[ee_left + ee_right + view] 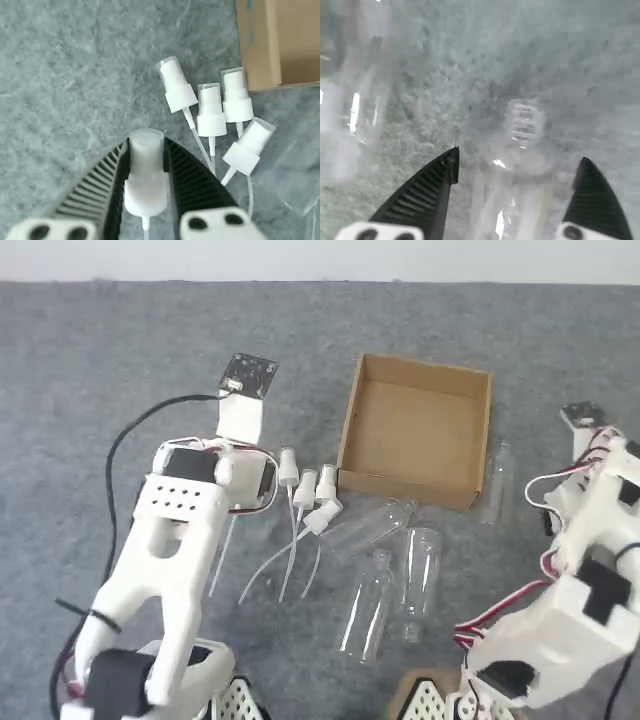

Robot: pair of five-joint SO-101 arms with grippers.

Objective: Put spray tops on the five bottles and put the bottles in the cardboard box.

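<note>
The brown cardboard box (400, 487) at upper centre sat empty, every clear plastic bottle (375, 605) uncapped, as left jaws clamped one white spray top (146, 175) and right jaws gaped wide facing another bottle (522, 122).

Grey carpet-like table cover (120, 360) below a pale wall (320, 258).

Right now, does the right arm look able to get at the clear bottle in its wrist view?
Likely yes. The right claw is open, its jaws standing either side of the clear bottle, and nothing sits between them to block a grasp.
</note>
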